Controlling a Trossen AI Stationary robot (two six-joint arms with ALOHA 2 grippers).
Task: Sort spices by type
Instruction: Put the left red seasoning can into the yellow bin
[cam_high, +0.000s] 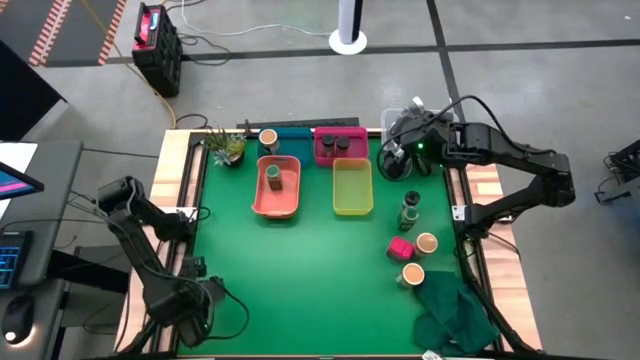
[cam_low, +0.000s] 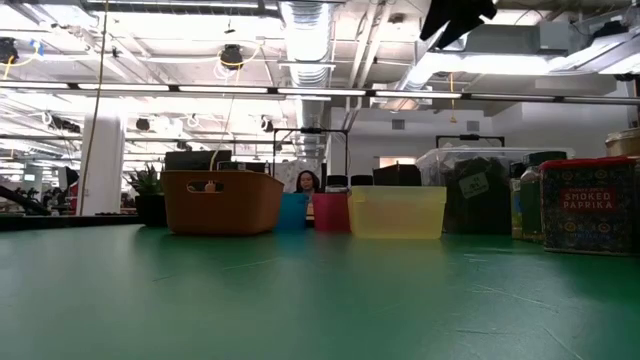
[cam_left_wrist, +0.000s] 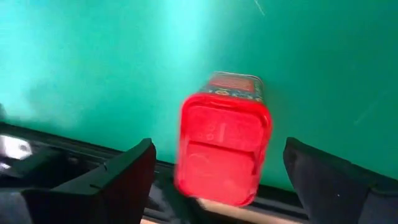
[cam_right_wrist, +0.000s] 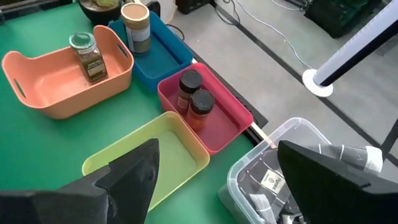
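Left wrist view: the left hand (cam_left_wrist: 219, 149) has its two dark fingers spread wide. A small red rectangular spice box with a printed side (cam_left_wrist: 222, 163) sits in the gap between them, touching neither finger. The box is over the green worktop (cam_left_wrist: 124, 62), close to its dark edge at the bottom of the frame. The high view does not show this box; the left arm covers that lower-left corner.

The right hand (cam_right_wrist: 217, 144), fingers apart and empty, waits at the upper right of the high view beside the clear plastic box of grey clutter (cam_high: 432, 118).

Judged step: secure the red box and carry it to its tray.

1. Centre the box between the fingers before closing. It currently sits slightly off-centre and skewed.
2. Close on the two flat sides, not on the corners. A corner grip is likely to twist the box.
3. Lift straight up, because the worktop edge is near and a sideways push could send the box off it.
4. Destination, as a judgement: the empty translucent yellow tray (cam_high: 352, 188). The salmon tray (cam_high: 284, 207) holds a green-topped jar (cam_high: 273, 177), the magenta tray (cam_high: 322, 152) holds two dark bottles, and the blue tray (cam_high: 298, 133) holds a tan-topped jar (cam_high: 268, 137).
5. A matching magenta-pink box (cam_high: 400, 248) stands at centre right, among other jars that are not yet sorted.
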